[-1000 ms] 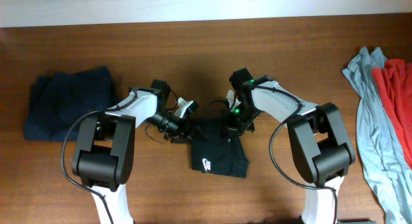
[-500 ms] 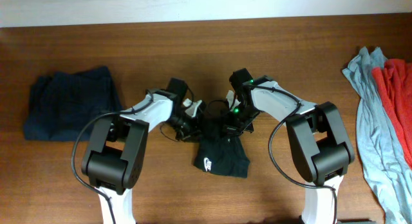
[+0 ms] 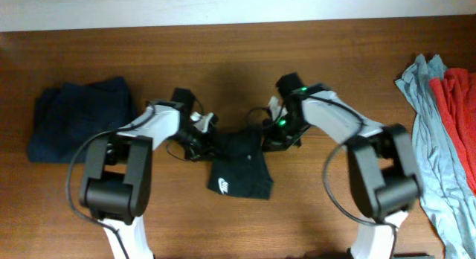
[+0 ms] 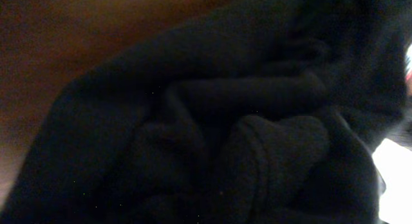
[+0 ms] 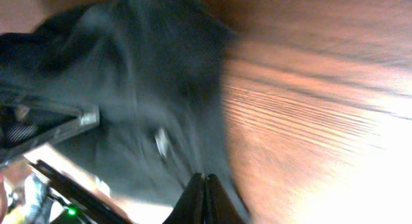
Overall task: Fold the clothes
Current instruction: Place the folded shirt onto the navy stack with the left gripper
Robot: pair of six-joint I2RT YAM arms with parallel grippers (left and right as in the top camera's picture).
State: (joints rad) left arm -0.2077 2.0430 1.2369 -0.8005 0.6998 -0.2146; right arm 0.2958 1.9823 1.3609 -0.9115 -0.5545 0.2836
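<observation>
Centrally, soft blk tee (image 3: 239, 170) (creased, bunched) on wood table (image 3: 297, 50)

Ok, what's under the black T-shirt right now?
Wooden table shows around the black T-shirt; left tool and right tool meet its upper edge. Anything beneath the fabric is covered.

Black T-shirt (image 3: 239, 170) bunched mid-table, white logo (image 3: 222, 186) up — navy garment (image 3: 80, 119) folded left; grey-blue garment (image 3: 425, 125), red garment (image 3: 457, 103) right.

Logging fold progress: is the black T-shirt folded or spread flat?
Folded: the black T-shirt lies as a compact rectangle, logo up, its top edge bunched.
</observation>
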